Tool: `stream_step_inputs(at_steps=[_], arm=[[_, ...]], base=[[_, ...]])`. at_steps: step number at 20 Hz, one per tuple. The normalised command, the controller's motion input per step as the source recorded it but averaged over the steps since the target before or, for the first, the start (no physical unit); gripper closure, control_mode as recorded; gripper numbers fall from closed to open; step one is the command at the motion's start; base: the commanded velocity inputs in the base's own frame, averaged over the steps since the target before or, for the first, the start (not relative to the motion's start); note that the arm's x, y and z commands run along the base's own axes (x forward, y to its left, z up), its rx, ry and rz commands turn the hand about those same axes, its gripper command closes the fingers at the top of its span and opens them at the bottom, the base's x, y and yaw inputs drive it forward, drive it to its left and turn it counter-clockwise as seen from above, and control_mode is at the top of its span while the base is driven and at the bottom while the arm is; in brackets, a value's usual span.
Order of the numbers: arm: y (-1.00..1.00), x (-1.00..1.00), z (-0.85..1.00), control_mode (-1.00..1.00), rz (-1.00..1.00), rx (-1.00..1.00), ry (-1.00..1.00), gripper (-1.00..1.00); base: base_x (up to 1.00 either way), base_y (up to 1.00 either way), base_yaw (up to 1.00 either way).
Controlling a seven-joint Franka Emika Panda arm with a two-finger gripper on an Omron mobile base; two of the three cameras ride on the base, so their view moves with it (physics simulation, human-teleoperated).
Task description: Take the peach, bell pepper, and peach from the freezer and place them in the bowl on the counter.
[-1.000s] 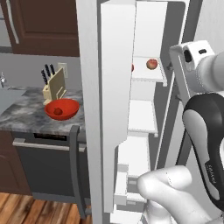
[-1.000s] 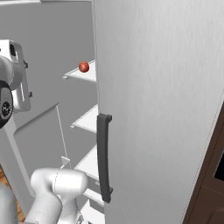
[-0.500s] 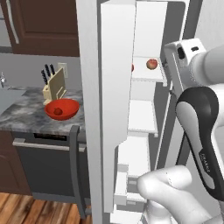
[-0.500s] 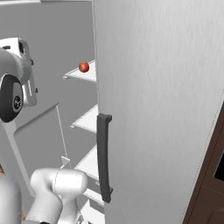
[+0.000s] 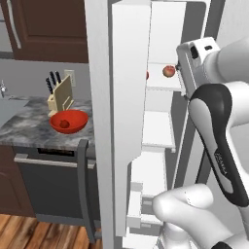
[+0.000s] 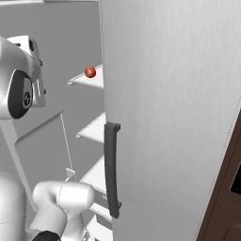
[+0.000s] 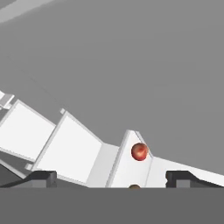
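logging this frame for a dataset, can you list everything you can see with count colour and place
freezer: one, light grey with white shelves, door open, right of the counter
fruit on the upper freezer shelf: one, reddish and round, also seen at and; too small to tell peach from pepper
second item at the door edge: one, red, mostly hidden
bowl: one, bright red, on the counter
item in the bowl: one, dark red, small
counter: one, grey-white marble
knife block: one, tan, behind the bowl
dishwasher front: one, black, under the counter
fridge door handles: two, dark grey, vertical
gripper: one, dark tips, open, aimed at the shelf fruit, holding nothing
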Motion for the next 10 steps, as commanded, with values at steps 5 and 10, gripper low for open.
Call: stream_step_inputs(at_steps=[5, 10], arm=[[-0.05, 0.42, 0.0, -1.0, 0.01, 0.0, 0.01, -1.0], [-0.07, 0.26, 0.0, -1.0, 0.06, 0.0, 0.01, -1.0]], base=[[0.0, 0.0, 0.0], [0.0, 0.0, 0.0]])
